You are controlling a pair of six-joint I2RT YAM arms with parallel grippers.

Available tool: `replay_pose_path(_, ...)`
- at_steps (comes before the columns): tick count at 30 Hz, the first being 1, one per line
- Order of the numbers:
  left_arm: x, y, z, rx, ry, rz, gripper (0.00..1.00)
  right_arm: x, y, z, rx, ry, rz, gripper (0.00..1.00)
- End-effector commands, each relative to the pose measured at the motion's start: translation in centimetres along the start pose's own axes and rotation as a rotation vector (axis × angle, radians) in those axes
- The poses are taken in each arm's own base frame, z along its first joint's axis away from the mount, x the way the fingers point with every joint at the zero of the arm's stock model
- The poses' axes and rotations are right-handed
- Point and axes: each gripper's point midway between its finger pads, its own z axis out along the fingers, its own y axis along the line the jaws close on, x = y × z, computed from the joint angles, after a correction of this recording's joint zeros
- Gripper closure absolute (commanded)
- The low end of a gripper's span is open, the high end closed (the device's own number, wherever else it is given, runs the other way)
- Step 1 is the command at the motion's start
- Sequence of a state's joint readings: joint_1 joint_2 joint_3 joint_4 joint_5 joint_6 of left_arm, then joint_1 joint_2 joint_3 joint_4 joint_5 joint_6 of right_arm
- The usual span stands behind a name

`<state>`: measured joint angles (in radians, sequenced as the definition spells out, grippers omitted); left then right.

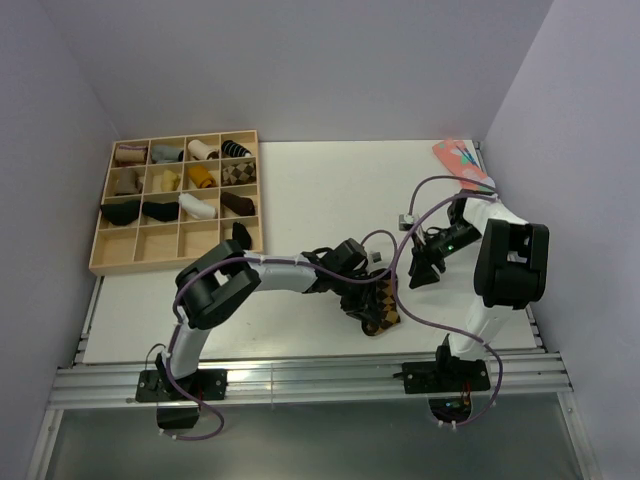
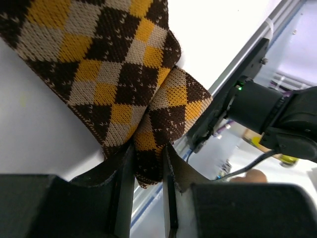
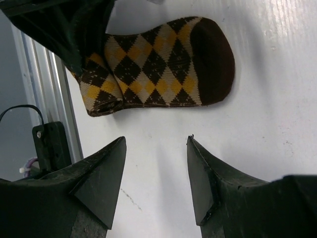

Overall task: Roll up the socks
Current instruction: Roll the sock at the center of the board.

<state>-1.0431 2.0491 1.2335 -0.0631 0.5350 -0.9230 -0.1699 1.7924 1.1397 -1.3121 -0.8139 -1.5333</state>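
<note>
White table (image 1: 300,180), tray (image 1: 115,246) back-left — left fingers (image 2: 125,198) pinch argyle sock (image 2: 109,74), right fingers (image 3: 101,183) spread.

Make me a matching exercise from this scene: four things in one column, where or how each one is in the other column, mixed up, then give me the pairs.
1. left gripper
2. right gripper
3. wooden tray
4. pink sock

A. at the far right corner of the table
B. open, over bare table near the argyle sock
C. shut on the argyle sock's folded end
D. at the far left of the table, rolled socks in its compartments

Pairs: 1-C, 2-B, 3-D, 4-A
</note>
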Motion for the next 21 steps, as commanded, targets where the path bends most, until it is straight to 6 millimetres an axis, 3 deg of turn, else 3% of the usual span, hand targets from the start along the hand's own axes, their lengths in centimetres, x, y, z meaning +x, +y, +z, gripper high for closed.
replay_pose_path(1,2.6,4.6,1.3,-0.128,0.109,-0.091,1.00,-0.9,1.1,-0.2,0.023,0.022,-0.036,0.40)
replay_pose_path(5,2.2,5.1,1.1,-0.132,0.097,-0.108,1.00,-1.2,0.9,0.8,0.066,0.061,-0.055,0.40)
replay_pose_path(11,1.7,5.6,0.6,-0.120,0.093,-0.125,1.00,-1.8,3.0,3.0,0.092,0.111,-0.185,0.38)
replay_pose_path(21,0.9,5.8,0.6,-0.115,0.114,-0.126,1.00,0.1,4.3,5.2,0.068,0.194,-0.278,0.35)
